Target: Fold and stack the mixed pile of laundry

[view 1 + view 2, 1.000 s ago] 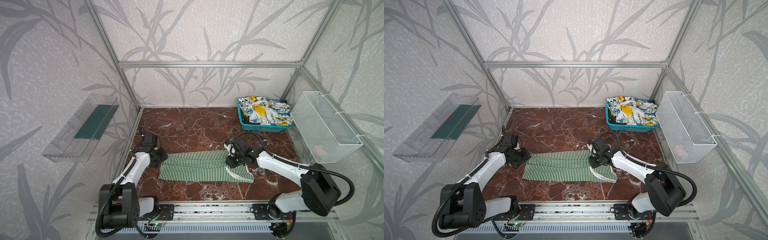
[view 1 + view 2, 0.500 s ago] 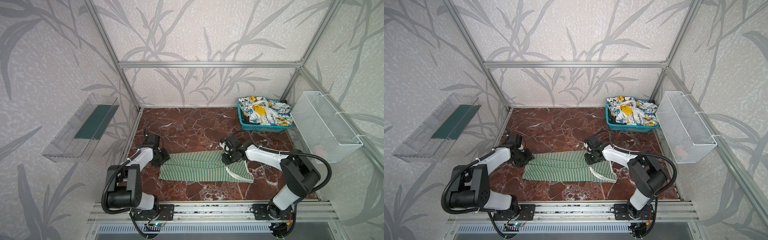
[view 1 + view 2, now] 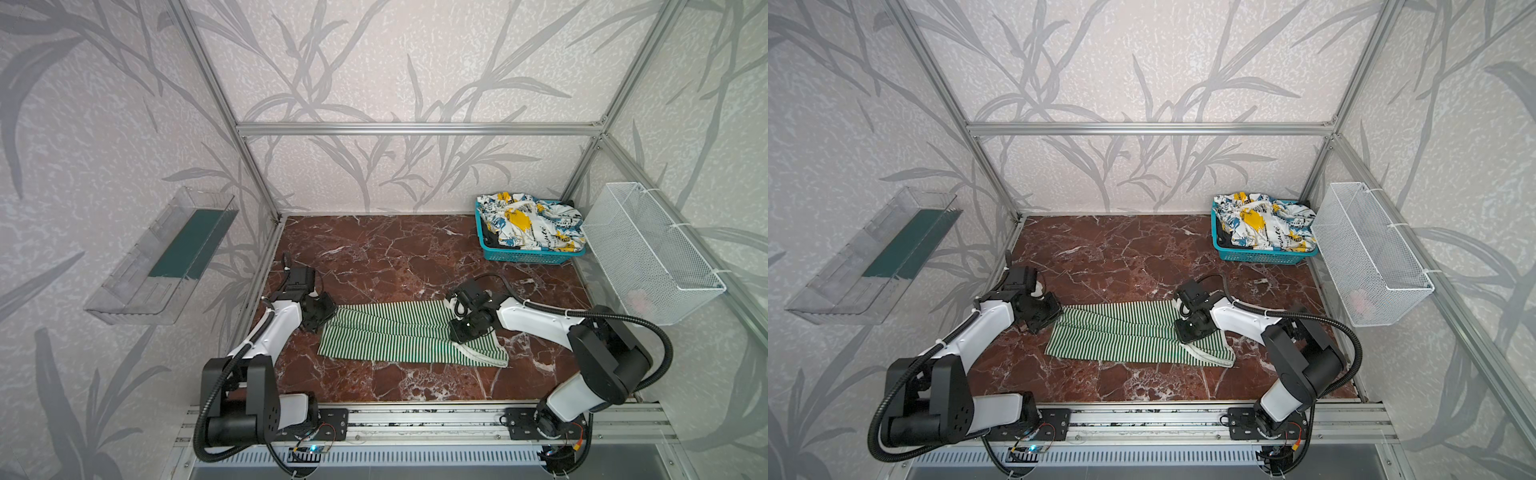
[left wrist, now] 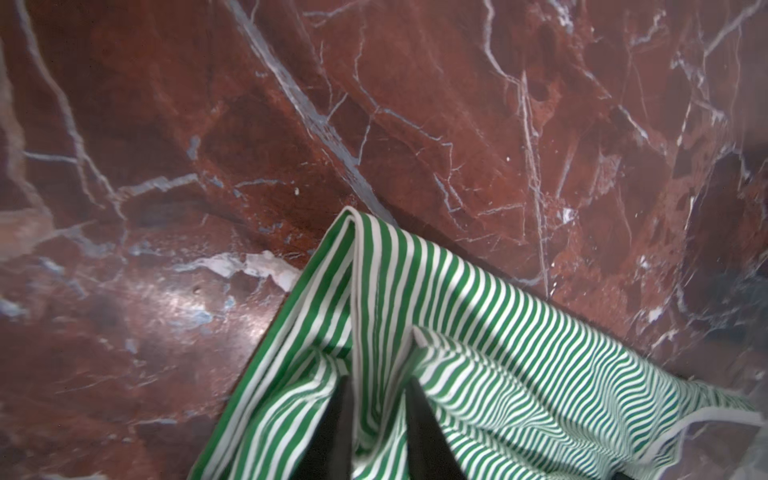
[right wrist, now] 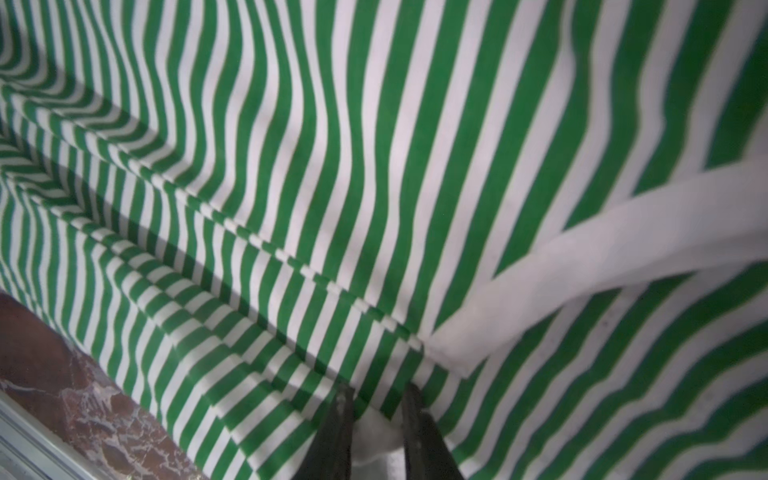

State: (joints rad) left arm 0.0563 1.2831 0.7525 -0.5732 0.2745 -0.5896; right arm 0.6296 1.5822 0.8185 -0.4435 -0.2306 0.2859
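Note:
A green-and-white striped garment [image 3: 390, 334] [image 3: 1121, 336] lies spread flat across the middle of the marble floor. My left gripper [image 3: 327, 316] [image 3: 1054, 316] sits low at its left end. In the left wrist view the gripper's fingers are parted over a raised fold of the striped garment [image 4: 478, 332]. My right gripper [image 3: 462, 332] [image 3: 1188, 332] presses down near the garment's right end. In the right wrist view the gripper [image 5: 376, 392] is shut on a bunch of the striped garment [image 5: 374, 166] beside its white trim. A white printed garment [image 3: 528, 224] fills the teal basket [image 3: 523, 257].
The teal basket stands in the back right corner. A white wire basket [image 3: 648, 253] hangs on the right wall with something small and pinkish [image 3: 640, 297] inside. A clear shelf [image 3: 166, 253] hangs on the left wall. Bare marble [image 3: 374, 257] lies behind the striped garment.
Both grippers' fingers have closed in on the striped cloth. The right gripper has shifted slightly toward the front edge. The garment lies where it was.

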